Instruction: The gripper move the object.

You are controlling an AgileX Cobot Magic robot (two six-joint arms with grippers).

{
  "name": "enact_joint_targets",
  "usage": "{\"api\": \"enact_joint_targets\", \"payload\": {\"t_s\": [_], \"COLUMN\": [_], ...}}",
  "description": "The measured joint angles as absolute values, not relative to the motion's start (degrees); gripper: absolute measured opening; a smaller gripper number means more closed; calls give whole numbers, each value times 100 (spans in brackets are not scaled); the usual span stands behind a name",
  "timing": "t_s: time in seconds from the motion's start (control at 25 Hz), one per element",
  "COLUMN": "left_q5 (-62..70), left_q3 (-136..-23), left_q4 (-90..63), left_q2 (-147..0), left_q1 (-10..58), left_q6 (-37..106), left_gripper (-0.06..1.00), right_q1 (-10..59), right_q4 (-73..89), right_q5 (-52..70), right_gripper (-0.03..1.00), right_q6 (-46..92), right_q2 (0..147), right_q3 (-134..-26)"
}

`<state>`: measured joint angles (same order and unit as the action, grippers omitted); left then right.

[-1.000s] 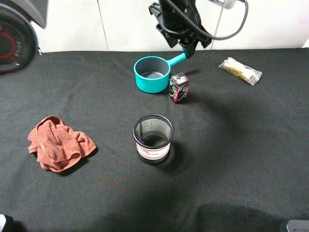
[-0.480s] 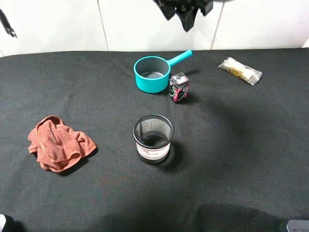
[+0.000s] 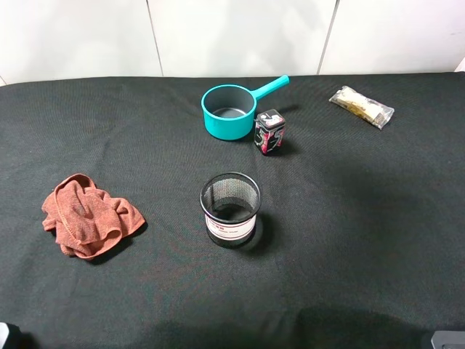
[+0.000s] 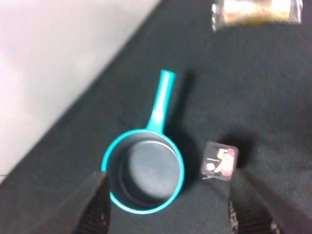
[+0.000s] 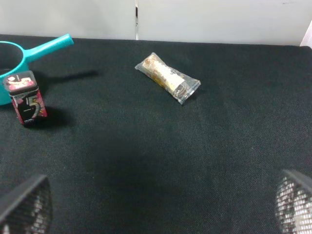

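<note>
The arm has lifted clear out of the overhead view, both sets of jaws spread empty, leaving the box (image 3: pixel 269 131) standing beside the pot (image 3: pixel 229 111).

Matt black tablecloth (image 3: pixel 378 218); glossy teal pot (image 3: pixel 229 111); mesh cup (image 3: pixel 230 209).

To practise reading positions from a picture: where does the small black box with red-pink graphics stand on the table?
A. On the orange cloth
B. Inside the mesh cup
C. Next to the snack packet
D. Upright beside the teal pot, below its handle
D: in the high view the box stands upright right beside the teal pot, well apart from the mesh cup, cloth and snack packet.
</note>
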<state>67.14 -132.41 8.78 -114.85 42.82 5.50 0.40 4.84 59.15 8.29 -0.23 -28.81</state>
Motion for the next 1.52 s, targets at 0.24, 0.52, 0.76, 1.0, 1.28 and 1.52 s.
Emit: {"api": "enact_joint_targets", "payload": {"t_s": [0.24, 0.52, 0.76, 1.0, 1.28, 1.52], "left_q5": [6714, 6624, 6273, 6287, 6574, 6705], "left_q3": [-11891, -9164, -6657, -5136, -4306, -3901], "left_q4": [935, 951, 738, 716, 596, 554], "left_q2": [-10421, -8674, -6915, -5044, -3302, -2508], "left_q1": [3843, 2897, 1777, 563, 344, 344], "left_q6": [532, 163, -44, 0, 0, 0], "left_gripper": [53, 53, 53, 53, 53, 53], "right_q1": [40, 40, 40, 40, 40, 40], "right_q4": [484, 484, 484, 484, 484, 484], "right_q5": [5915, 5915, 5915, 5915, 5915, 5915], "right_gripper": [69, 69, 69, 69, 69, 69], "right_q6": [829, 829, 829, 829, 829, 829], "right_q2": [-23, -23, -23, -23, -23, -23], "right_q3": [-2881, -2881, -2881, -2881, -2881, -2881]}}
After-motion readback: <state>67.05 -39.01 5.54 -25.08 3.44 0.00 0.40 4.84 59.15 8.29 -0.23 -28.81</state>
